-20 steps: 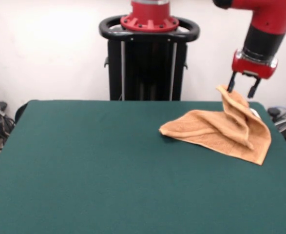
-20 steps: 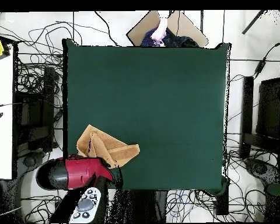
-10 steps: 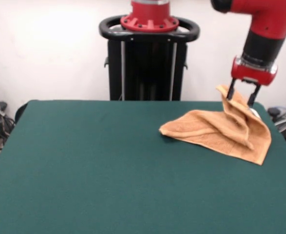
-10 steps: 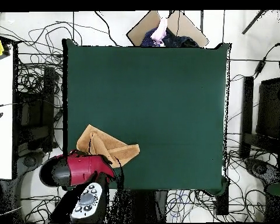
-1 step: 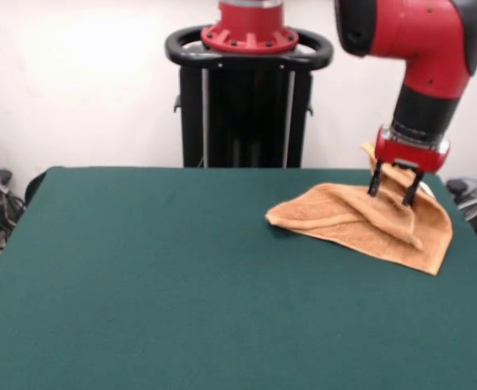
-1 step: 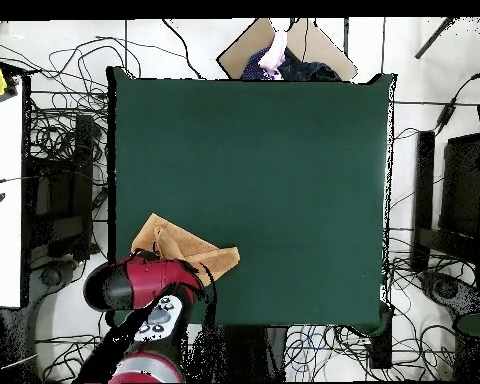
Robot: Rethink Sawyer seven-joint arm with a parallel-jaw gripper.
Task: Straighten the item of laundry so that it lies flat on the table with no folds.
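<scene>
The item of laundry [image 5: 353, 223] is an orange-tan towel, rumpled at the far right of the green table [image 5: 181, 268], with a raised fold standing up at its back. My gripper [image 5: 391, 193] has come down over that fold and is open, one black finger [image 5: 375, 184] on each side of the ridge and the tips touching the cloth. From overhead, the towel [image 6: 196, 254] lies near the table's [image 6: 264, 170] lower left corner, and the red arm [image 6: 144, 285] covers part of it and hides the gripper.
The towel lies close to the table's right edge [image 5: 466, 219] in the front view. Tangled cables [image 6: 54, 150] lie on the floor around the table. Clothes and a cardboard sheet [image 6: 314, 40] show at the overhead view's top edge.
The gripper has come down from above the raised fold until its fingers straddle it. The towel keeps its shape.
</scene>
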